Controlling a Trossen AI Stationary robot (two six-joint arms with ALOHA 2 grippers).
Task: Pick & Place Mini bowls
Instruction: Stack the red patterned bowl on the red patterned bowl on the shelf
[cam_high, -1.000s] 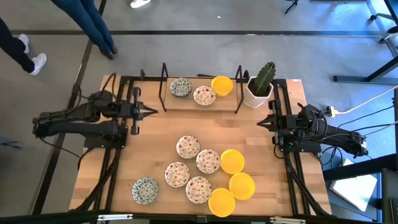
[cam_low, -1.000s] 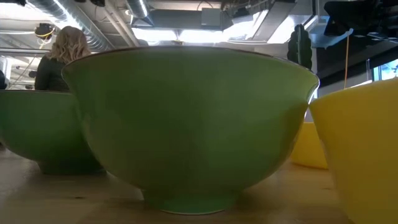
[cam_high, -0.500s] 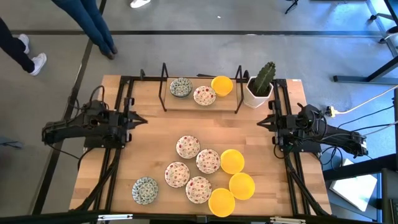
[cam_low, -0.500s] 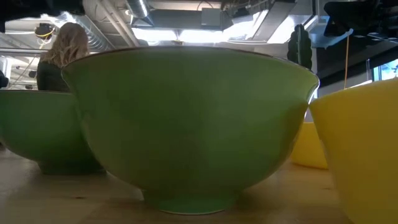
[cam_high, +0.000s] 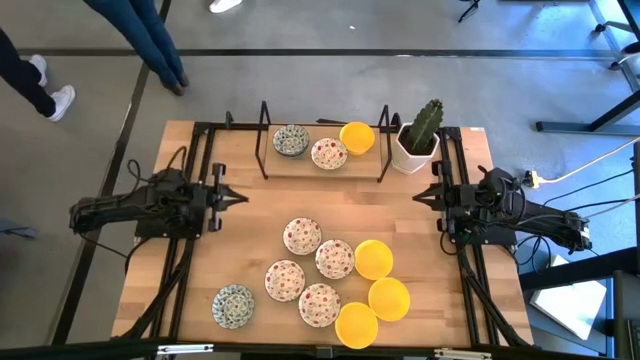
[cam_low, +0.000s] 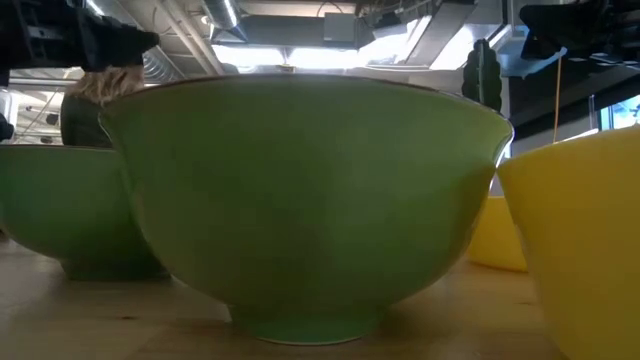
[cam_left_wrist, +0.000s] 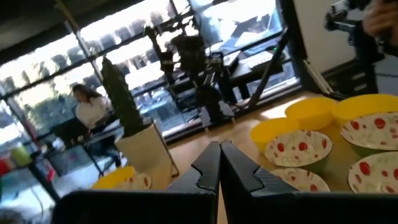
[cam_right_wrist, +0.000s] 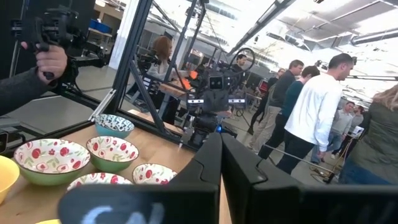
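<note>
Several mini bowls stand on their bases in a cluster at the table's near middle: red-speckled ones such as, yellow ones such as, and a green-blue one. Three more, green-blue, speckled and yellow, sit on a board at the far edge. My left gripper is shut, held level over the table's left side with nothing in it; its fingers meet. My right gripper, shut and bare, waits over the right side.
A white hexagonal pot with a green cactus stands at the far right. Black frame rails run along both table sides, and two black uprights flank the far board. In the low view, bowl outsides fill the picture. People stand beyond the table.
My left gripper has sunk toward the table, staying shut and level, and its arm now shows at the low view's top left. The bowls and my right arm have kept still.
</note>
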